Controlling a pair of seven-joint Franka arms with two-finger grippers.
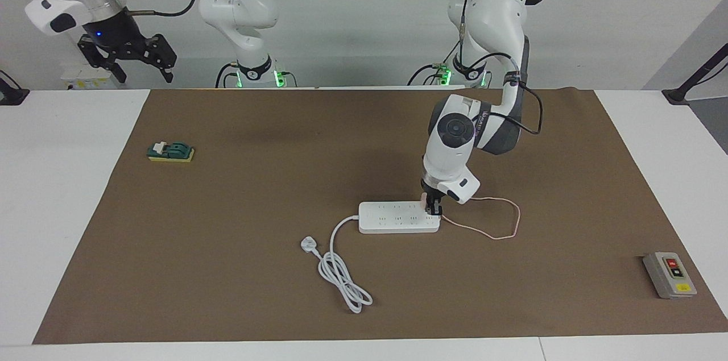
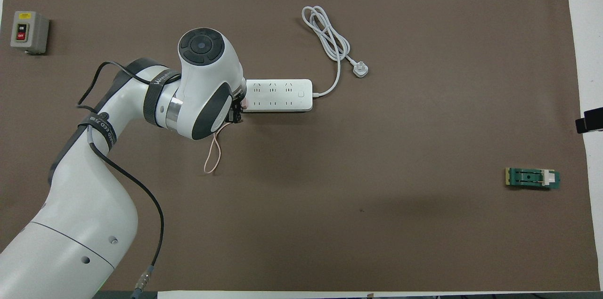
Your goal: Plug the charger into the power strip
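The power strip (image 1: 398, 217) lies mid-mat (image 1: 256, 179), its cord (image 1: 341, 270) coiled farther from the robots. The charger (image 1: 425, 200) sits on the strip's end toward the left arm. The switch block (image 1: 170, 152) lies toward the right arm's end, the button box (image 1: 669, 274) toward the left arm's.

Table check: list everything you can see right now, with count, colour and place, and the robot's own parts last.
power strip: one, white, mid-mat, thick white cord coiled farther from the robots.
charger: one, pale pink, held at the strip's end toward the left arm; thin pink cable looped beside it.
switch block: one, green and yellow, toward the right arm's end.
button box: one, grey, red and black buttons, toward the left arm's end.
mat: one, brown, on the table.
left gripper: shut on the charger, over the strip.
right gripper: open, raised, waiting.
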